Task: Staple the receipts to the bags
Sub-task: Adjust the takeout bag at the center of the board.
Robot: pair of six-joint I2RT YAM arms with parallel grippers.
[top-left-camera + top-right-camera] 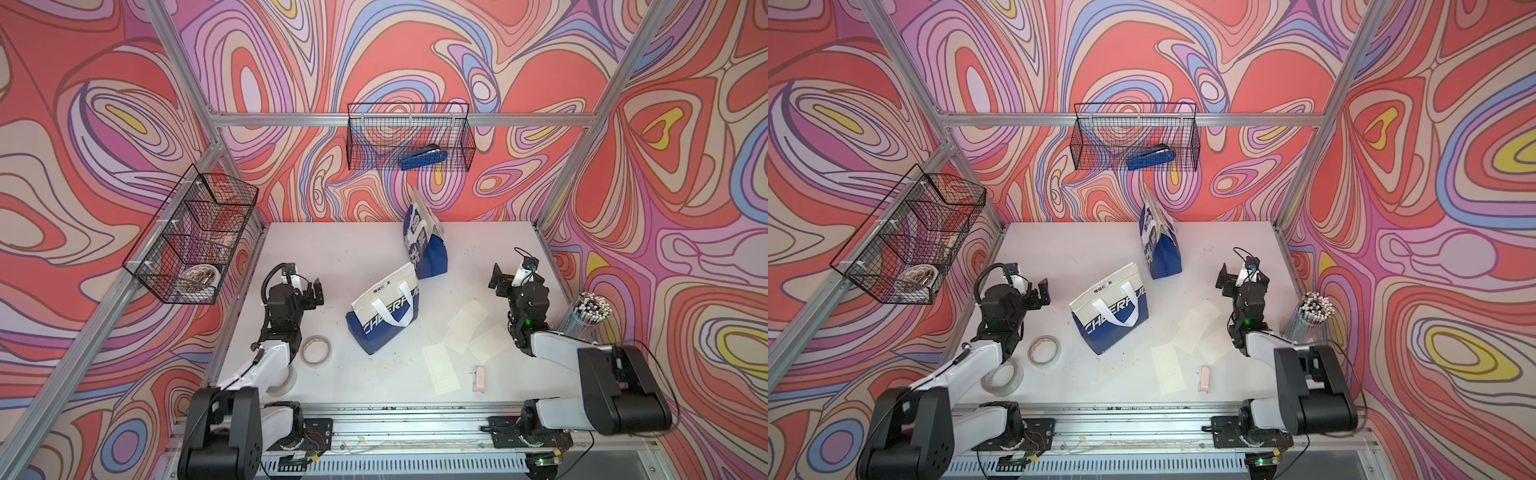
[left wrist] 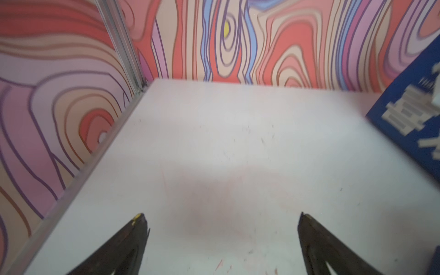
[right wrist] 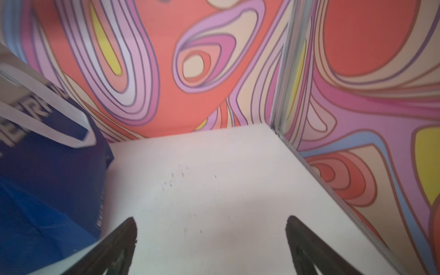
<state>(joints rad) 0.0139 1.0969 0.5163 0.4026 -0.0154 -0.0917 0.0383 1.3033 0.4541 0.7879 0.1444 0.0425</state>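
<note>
In both top views a blue-and-white bag with "CHEER" lettering (image 1: 382,318) (image 1: 1109,318) leans mid-table. A second bag with Chinese characters (image 1: 424,245) (image 1: 1158,247) stands behind it. Several white receipts (image 1: 441,369) (image 1: 1168,370) lie loose to the right of the lettered bag. A small pink stapler (image 1: 478,379) lies near them. My left gripper (image 1: 316,293) (image 2: 221,219) hovers open and empty left of the bags. My right gripper (image 1: 500,281) (image 3: 210,221) hovers open and empty behind the receipts. A bag's blue side (image 3: 47,181) sits close beside the right jaws.
A blue stapler (image 1: 424,160) lies in the wire basket (image 1: 409,124) on the back wall. Another wire basket (image 1: 191,237) hangs on the left wall. Two tape rolls (image 1: 316,350) (image 1: 1001,378) lie by the left arm. A cup of pens (image 1: 586,311) stands at the right edge.
</note>
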